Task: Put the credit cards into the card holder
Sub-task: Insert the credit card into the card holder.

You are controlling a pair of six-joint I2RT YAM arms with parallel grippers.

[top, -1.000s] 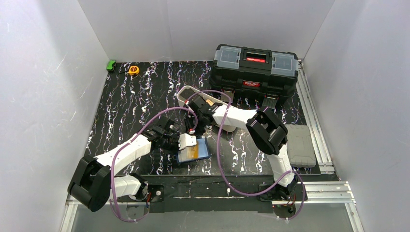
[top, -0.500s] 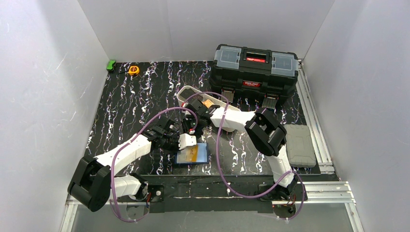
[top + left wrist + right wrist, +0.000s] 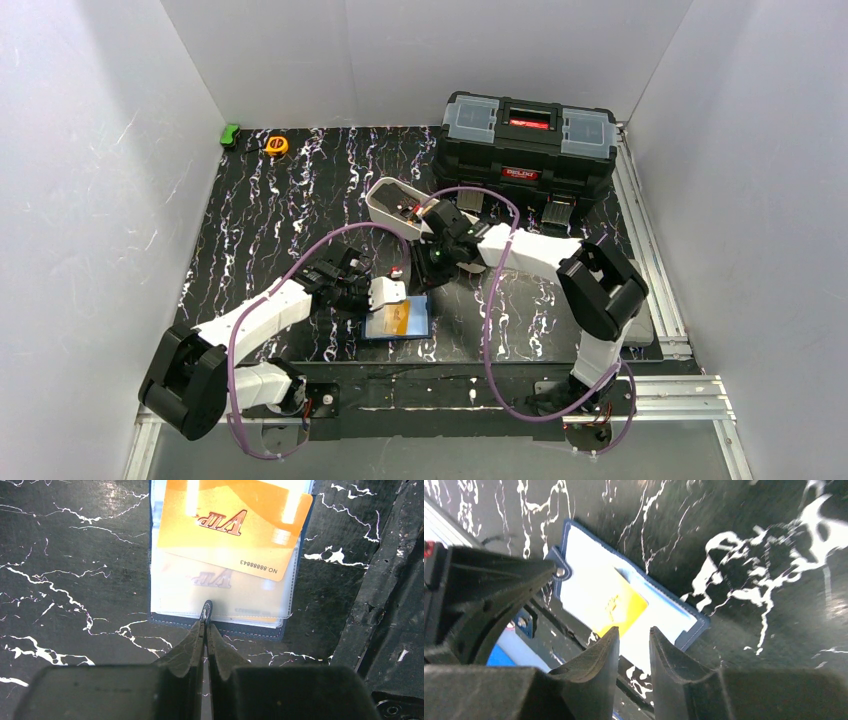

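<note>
Two arms: the left end effector point(image 3: 205, 616), jaws closed, pinches the snap tab at the near edge of the card holder point(image 3: 250, 602); an orange card point(image 3: 235, 535) lies skewed, part-inserted in its sleeve. Beyond, the right end effector point(image 3: 634, 642) hovers narrowly parted, empty. Judged mid-insertion; next, square and seat the card.

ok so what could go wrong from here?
The orange card sits skewed in the card holder, with one corner past its edge. A push from the open right gripper may jam it.
The left gripper pinches only the snap tab at one edge, so the holder could pivot or slide on the table.
</note>
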